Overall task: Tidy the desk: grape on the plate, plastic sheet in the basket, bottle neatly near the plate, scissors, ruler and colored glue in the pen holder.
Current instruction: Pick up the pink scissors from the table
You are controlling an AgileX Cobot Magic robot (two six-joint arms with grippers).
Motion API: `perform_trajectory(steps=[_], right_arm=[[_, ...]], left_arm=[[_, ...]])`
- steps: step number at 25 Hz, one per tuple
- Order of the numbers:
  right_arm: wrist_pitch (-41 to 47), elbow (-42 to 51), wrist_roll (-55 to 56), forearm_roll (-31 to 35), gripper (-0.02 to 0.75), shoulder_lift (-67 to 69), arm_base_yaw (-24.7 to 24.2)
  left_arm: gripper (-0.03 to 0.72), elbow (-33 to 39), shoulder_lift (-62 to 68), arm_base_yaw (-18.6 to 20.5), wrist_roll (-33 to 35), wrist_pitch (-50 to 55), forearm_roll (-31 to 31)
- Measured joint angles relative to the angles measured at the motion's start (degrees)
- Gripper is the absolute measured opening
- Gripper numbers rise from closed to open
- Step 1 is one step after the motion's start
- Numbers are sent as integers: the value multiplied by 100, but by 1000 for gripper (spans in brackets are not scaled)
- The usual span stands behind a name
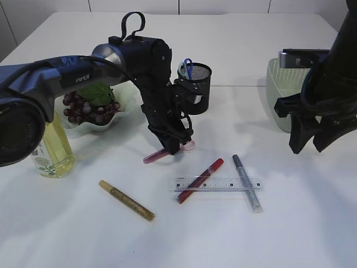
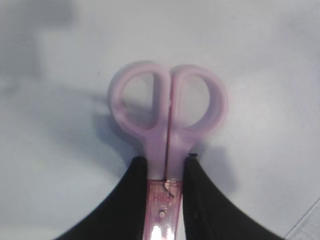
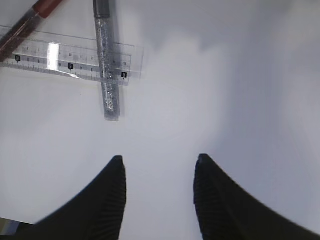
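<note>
Scissors (image 2: 167, 125): pink handles, pinched at the blade base between the two black fingers (image 2: 130, 200) of the left gripper (image 1: 177, 146), centre of the exterior view; blade end in a dark pink sheath, low over the table (image 1: 290, 234).
Right gripper (image 3: 159, 200): fingers spread, nothing between them, hovering over bare table at the right edge of the exterior view.
Ruler (image 1: 217, 183): clear, lying flat, lower centre.
Red glue (image 1: 201, 180): lying slantwise across the ruler's left part.
Silver glue (image 1: 247, 182): glitter tube, crossing the ruler's right end.
Gold glue (image 1: 127, 200): lying alone, lower left, well apart from the ruler.
Pen holder (image 1: 196, 86): black mesh, upright, upper centre, just behind the left arm; blue loops show above its rim.
Grape (image 1: 89, 107): dark bunch with green leaf, on the plate (image 1: 120, 114), left.
Bottle (image 1: 53, 148): yellow liquid, upright, just beside the plate at the left edge.
Basket (image 1: 279, 95): pale green, upper right, partly hidden by the right arm.
</note>
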Motion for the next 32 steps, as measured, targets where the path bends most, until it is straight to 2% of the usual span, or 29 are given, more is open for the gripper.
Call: perform_trajectory(steps=[6, 11, 32], right_arm=[[0, 0, 0, 69, 365, 0, 0], [0, 0, 0, 74, 365, 0, 0], [0, 0, 0, 123, 365, 0, 0]], left_arm=[[131, -54, 0, 72, -957, 38, 36], [131, -269, 77, 142, -1480, 116, 85], [131, -279, -159, 191, -1799, 151, -205]])
